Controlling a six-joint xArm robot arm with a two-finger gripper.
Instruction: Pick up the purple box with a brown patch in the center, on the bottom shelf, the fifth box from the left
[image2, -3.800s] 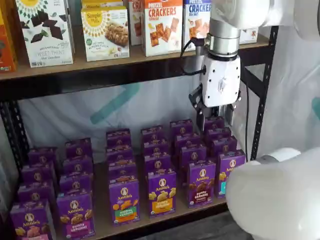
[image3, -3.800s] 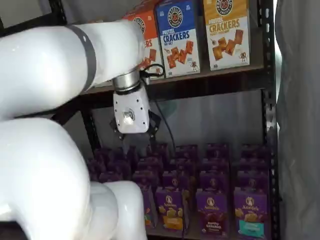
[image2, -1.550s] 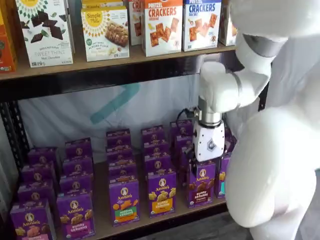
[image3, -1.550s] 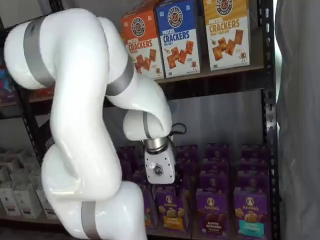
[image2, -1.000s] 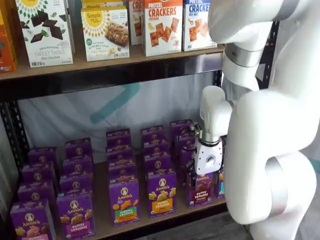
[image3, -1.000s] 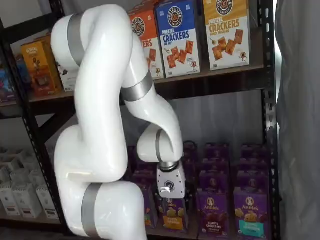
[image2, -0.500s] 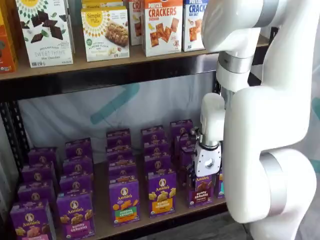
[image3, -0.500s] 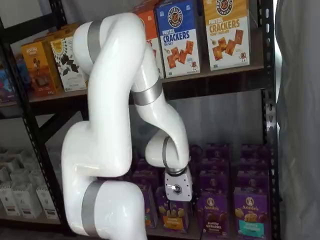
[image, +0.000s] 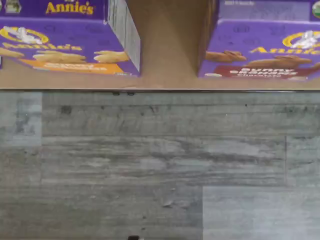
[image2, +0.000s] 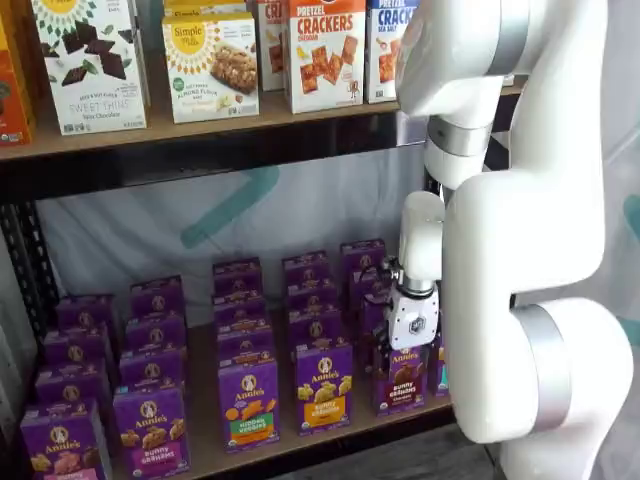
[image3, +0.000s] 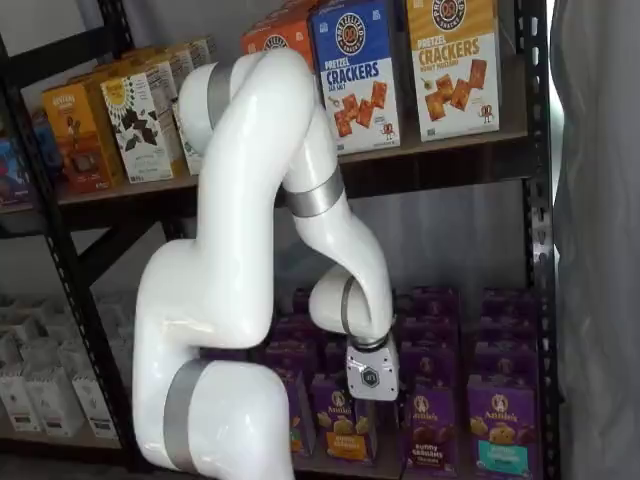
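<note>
The purple box (image2: 402, 378) with brown bunny cookies and a dark maroon-brown band stands in the front row of the bottom shelf (image2: 203, 405). It shows in both shelf views (image3: 428, 436). In the wrist view the box (image: 260, 55) lies beside the orange-band carton (image: 65, 45), with bare shelf board (image: 170, 45) between them. My gripper (image2: 408, 350) hangs just above and in front of the box's top. In a shelf view the gripper (image3: 370, 402) sits low by the front row. Its white body hides the fingers, so I cannot tell a gap.
Several more purple cartons fill the bottom shelf, among them a green-band one (image2: 248, 402) and an orange-band one (image2: 323, 386). A teal-band carton (image3: 500, 438) stands right of the target. Cracker boxes (image2: 325, 50) stand on the upper board. A dark rack post (image3: 540, 250) stands at the right. Grey plank floor (image: 160, 165) lies below.
The arm has come down from just under the upper board to the front row of the bottom shelf. Over the last half second the gripper shifted only slightly.
</note>
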